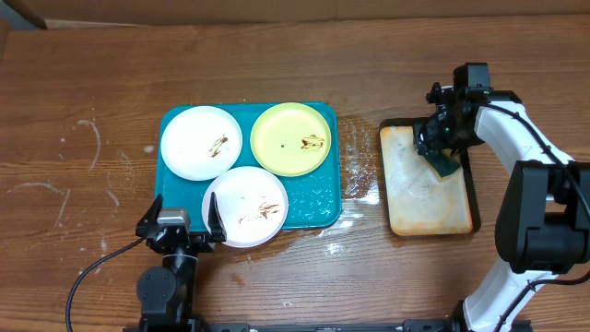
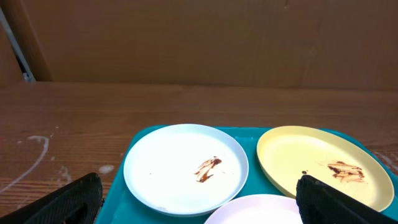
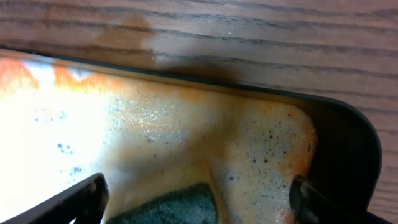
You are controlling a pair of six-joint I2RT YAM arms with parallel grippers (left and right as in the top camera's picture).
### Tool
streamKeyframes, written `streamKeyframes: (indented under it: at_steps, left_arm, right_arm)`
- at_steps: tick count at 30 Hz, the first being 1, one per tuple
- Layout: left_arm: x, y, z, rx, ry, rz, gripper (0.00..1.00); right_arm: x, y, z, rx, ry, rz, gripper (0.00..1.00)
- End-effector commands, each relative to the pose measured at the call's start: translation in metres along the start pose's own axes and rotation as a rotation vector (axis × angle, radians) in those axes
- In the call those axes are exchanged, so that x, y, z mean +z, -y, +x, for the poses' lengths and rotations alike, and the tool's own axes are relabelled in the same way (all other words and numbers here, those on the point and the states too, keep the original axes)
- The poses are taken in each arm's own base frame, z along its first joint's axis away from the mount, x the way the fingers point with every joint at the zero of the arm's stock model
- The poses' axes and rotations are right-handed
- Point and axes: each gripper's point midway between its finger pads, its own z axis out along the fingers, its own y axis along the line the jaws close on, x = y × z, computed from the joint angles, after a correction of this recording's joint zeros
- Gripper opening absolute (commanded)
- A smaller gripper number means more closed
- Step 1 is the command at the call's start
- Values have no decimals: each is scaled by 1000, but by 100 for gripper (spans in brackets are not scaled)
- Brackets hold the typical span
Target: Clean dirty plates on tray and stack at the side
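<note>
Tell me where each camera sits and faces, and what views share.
Overhead: above the table, looking down on the teal tray, plates, beige tray, left pincer and right pincer.
Left wrist: low at the teal tray's near edge, facing across the plates toward cardboard; own fingers in the bottom corners.
Right wrist: close over the beige tray's foamy corner and sponge; own fingers in the bottom corners.
Shared: overhead and left wrist, the plates; overhead and right wrist, the beige tray.

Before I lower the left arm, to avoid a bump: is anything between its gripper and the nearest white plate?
Nothing visible does: the open left gripper sits right beside the nearest white plate.
</note>
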Motion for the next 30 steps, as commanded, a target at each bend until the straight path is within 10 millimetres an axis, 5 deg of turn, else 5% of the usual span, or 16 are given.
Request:
streamKeyframes:
  at_steps: [1,18,24,30]
  left_arm:
    - [0,0,0,15,6,5,100]
    - [0,0,0,15,6,5,100]
    - [0,0,0,15,6,5,100]
    - [0,0,0,15,6,5,100]
  right_arm:
    - [-3,-1,-3,-53,4,-4,96]
    - [-3,-12,9,-41,-37,-62,79]
    - [-3,-7,2,-23,-12,-35,35]
    - [-3,10,-6,52,16,45,10]
